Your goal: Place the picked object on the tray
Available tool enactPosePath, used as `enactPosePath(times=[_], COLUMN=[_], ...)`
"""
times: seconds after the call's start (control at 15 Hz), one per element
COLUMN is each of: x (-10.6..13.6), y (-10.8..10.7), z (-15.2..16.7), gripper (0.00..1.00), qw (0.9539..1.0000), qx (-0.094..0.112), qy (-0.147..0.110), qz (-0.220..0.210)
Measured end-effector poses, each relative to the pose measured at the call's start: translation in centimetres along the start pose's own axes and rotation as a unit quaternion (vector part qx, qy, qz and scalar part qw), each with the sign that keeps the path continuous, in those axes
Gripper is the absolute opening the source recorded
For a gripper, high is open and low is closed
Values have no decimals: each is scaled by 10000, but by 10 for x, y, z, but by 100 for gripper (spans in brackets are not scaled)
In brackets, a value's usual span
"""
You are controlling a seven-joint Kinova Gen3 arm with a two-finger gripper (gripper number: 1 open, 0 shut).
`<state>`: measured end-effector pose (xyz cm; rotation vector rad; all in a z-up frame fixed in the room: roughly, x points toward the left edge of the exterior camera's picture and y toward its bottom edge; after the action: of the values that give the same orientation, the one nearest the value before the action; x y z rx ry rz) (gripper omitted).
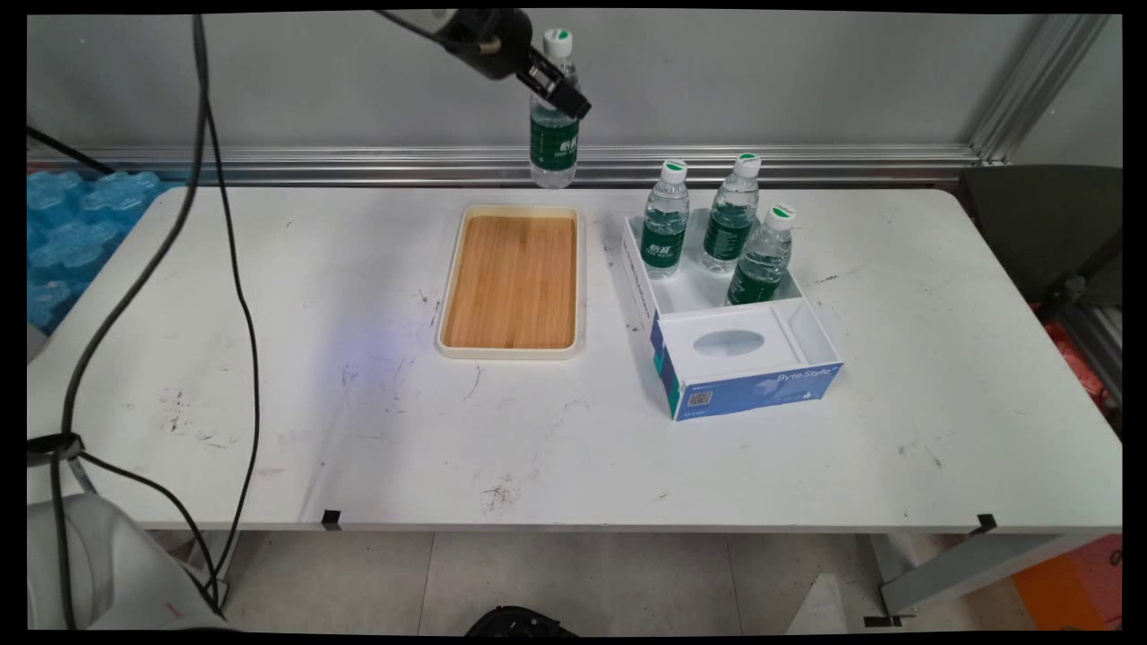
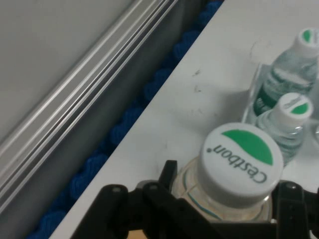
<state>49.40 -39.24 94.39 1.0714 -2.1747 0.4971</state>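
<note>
The gripper point(image 1: 557, 85) is clamped on the upper body of a water bottle point(image 1: 554, 134) held high over the far table edge, beyond the wooden tray point(image 1: 511, 282); hazard: an upper-body hold may let it swing or slip.

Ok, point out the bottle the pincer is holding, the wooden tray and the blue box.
held bottle point(image 1: 554, 143), main view, green label.
wooden tray point(image 1: 510, 281), main view, bamboo floor.
blue box point(image 1: 762, 391), main view, front wall.

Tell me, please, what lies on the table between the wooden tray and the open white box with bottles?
Nothing: in the main view, only a narrow strip of bare, scuffed table separates the wooden tray from the white box.
</note>
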Motion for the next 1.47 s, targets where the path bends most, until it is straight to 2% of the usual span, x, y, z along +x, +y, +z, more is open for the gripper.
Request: enactPosePath(times=[0.8,1.47], x=[-51,-75], y=[-31,-43], z=[81,116], gripper=[0,0], qw=[9999,9999], qx=[69,54], qy=[-57,-88], qz=[-105,-120])
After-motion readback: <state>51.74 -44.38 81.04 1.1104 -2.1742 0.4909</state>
